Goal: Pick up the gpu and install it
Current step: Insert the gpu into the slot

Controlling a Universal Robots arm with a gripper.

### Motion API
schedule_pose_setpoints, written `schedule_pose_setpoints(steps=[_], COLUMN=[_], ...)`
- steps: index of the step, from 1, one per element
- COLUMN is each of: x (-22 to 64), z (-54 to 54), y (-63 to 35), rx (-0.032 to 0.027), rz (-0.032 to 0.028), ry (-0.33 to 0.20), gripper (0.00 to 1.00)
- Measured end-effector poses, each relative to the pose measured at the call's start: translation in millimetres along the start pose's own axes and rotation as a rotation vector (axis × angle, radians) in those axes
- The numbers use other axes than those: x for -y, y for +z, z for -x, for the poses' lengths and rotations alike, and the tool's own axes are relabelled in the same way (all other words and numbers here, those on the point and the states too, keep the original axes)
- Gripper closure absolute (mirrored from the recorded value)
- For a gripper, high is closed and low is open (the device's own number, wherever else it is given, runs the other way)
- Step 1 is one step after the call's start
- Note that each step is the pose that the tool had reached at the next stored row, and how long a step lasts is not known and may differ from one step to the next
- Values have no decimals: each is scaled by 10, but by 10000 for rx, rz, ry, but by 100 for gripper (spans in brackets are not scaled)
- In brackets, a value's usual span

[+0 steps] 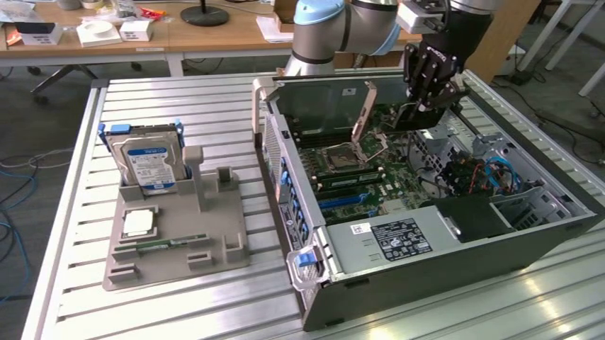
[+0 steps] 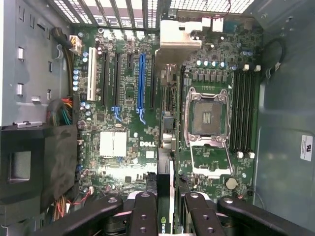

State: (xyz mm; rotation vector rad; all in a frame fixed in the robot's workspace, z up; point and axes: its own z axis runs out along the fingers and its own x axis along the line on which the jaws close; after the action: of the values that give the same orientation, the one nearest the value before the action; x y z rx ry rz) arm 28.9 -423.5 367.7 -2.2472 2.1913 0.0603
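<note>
Item: gpu (image 2: 165, 196), thin dark circuit card, edge-on.
Holder: black gripper (image 1: 423, 113); fingers (image 2: 143, 216) clamped narrow on card.
Loc: above green motherboard (image 2: 123, 147), inside open grey PC case (image 1: 454, 255).
Status: pickup done; card not yet seated; long blue slot (image 2: 141, 81) bare.

The arm (image 1: 331, 25) bends over at the wrist, so the black tool (image 1: 423, 108) points steeply downward. Its two fingers (image 2: 143, 216) are clamped on the thin gpu (image 2: 165, 223), one on each side.
</note>
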Motion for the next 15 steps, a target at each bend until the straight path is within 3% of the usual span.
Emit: schedule_pose_setpoints(steps=[4,11,15], x=[-29,-33,-33], z=[-1,-3,-3], y=[39,131,132], rx=[0,-4,-5], rz=[-34,-168,-170], ry=[-1,-5,-6], gripper=[74,74,74])
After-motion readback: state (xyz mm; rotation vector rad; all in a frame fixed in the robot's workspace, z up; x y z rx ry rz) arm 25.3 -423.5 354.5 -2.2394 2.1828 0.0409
